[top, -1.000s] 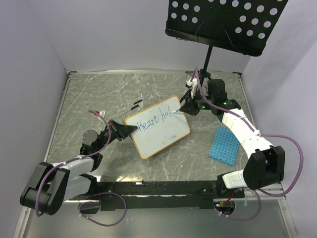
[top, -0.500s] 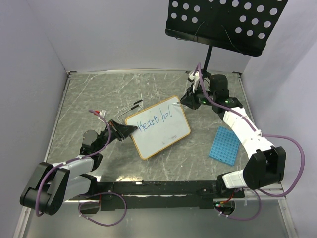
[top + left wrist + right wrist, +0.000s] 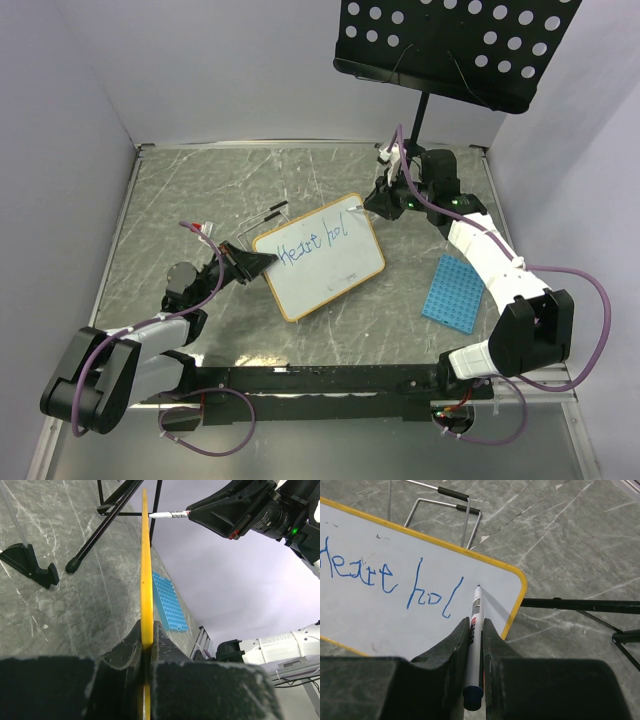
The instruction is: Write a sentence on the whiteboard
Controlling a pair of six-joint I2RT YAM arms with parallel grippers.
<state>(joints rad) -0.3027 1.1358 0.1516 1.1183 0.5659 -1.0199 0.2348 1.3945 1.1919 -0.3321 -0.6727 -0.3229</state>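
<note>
Top external view: the whiteboard (image 3: 330, 270) sits skewed near the middle of the grey, marble-patterned tabletop (image 3: 180, 190). Its left corner is pinched in the left hand (image 3: 258, 262). The left wrist view shows that hand clamped narrow on the thin orange frame, with the board seen edge-on between the fingers.

The right hand (image 3: 475, 626) is closed around a marker (image 3: 476, 605). It grips the slim white barrel partway along, with the dark cap end sticking out behind. The tip points at the board's far right corner, just past the last blue letter. I cannot tell whether it touches the surface.

The sentence (image 3: 385, 577) is thin, slanted blue script in a single line, its second word reading "hol", so it looks unfinished.

The board looks light, thin and stiff, a flat panel with rounded corners. Its glossy white face is likely slick, so the frame edge is the sensible place to hold it. With so little weight it would probably slide or pivot under pen pressure unless braced. Behind it stands a bent wire stand (image 3: 445, 507) with black-tipped ends. The smooth, round marker could twist in a loose grip.
</note>
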